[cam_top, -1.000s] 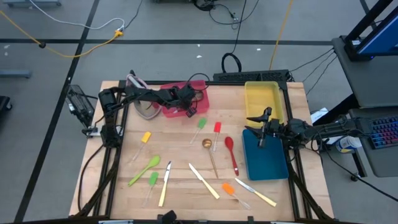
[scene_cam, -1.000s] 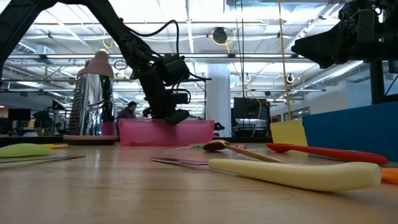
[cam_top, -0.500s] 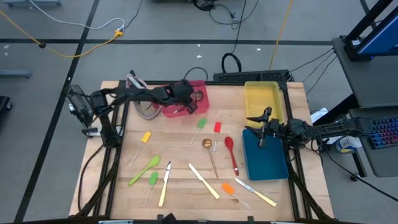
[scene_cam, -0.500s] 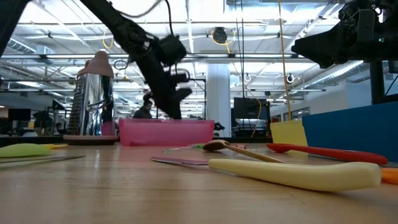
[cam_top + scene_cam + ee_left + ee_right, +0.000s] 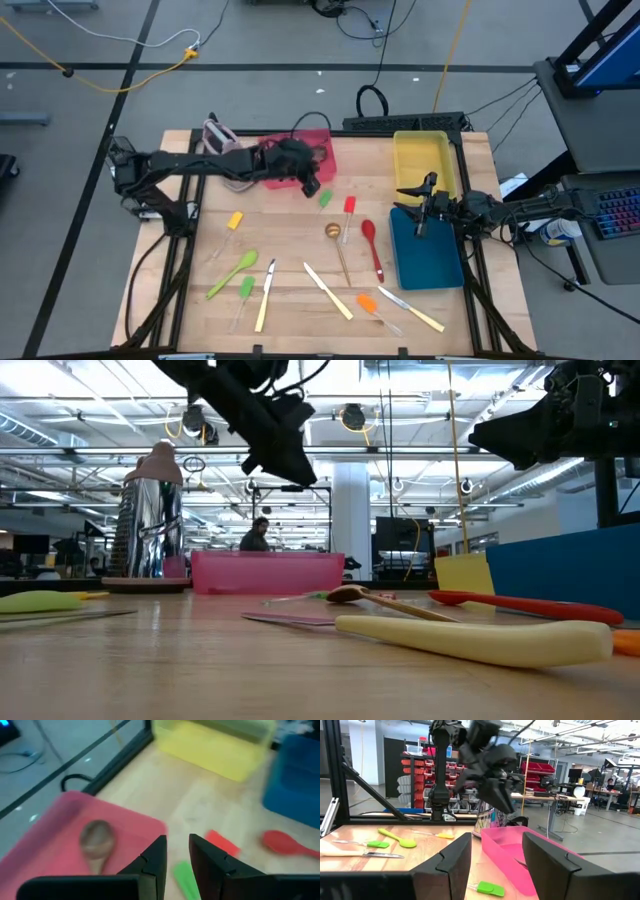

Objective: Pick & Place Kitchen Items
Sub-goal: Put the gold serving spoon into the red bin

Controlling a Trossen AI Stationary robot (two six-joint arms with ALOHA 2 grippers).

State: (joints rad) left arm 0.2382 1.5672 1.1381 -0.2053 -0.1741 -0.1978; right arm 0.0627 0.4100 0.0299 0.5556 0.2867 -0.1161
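Note:
My left gripper [image 5: 311, 186] hangs high above the near edge of the pink tray [image 5: 322, 142], open by a narrow gap with nothing in it [image 5: 177, 854]. A wooden spoon [image 5: 96, 838] lies in that tray. Below and just past the gripper lie a green spatula [image 5: 325, 198] and a red spatula [image 5: 349, 205]. Other utensils lie flat on the table: a wooden spoon [image 5: 334, 232], a red spoon [image 5: 369, 233], a green spoon [image 5: 238, 266], cream-handled knives [image 5: 328, 290] and an orange spatula [image 5: 366, 302]. My right gripper [image 5: 424, 206] waits open above the blue tray [image 5: 426, 258].
A yellow tray [image 5: 424, 160] stands beyond the blue one at the far right. A pink-and-grey upright container [image 5: 219, 142] stands left of the pink tray, beside my left arm. Bare wood shows between the utensils at the table's middle.
My left gripper has risen from just above the pink tray to well above it, has shifted a little toward the near edge and has tipped up closer to level. Its finger gap looks the same. The right arm has kept still.

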